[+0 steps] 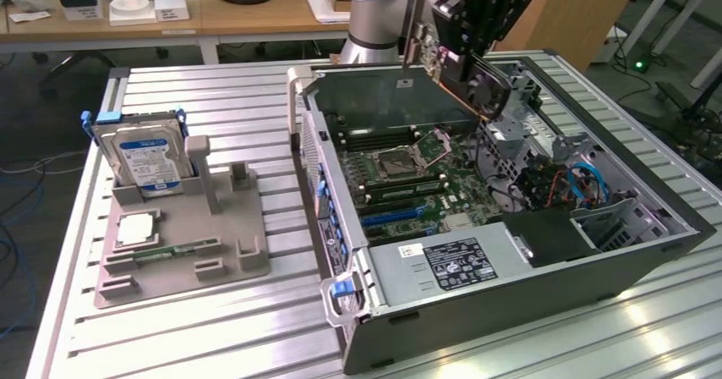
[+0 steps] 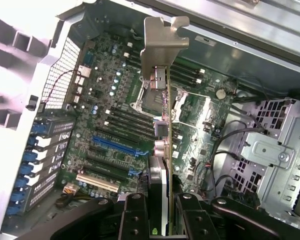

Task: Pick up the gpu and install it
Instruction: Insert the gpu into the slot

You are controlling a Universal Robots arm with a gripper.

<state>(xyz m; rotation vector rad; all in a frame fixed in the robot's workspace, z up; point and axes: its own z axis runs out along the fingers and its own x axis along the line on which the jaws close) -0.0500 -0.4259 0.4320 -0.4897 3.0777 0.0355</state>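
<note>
Here the hand point(image 2: 162, 207) clamps the gpu point(image 2: 163, 47) edgewise.

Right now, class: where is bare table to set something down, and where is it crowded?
Bare table lies between the grey holder and the near edge, and in the strip between holder and computer case. Crowded: inside the case, under the gpu the tool holds.

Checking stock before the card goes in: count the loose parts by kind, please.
gpu: 1, held in the gripper
hard drive: 1
memory stick: 1
square chip: 1
Total: 4
</note>
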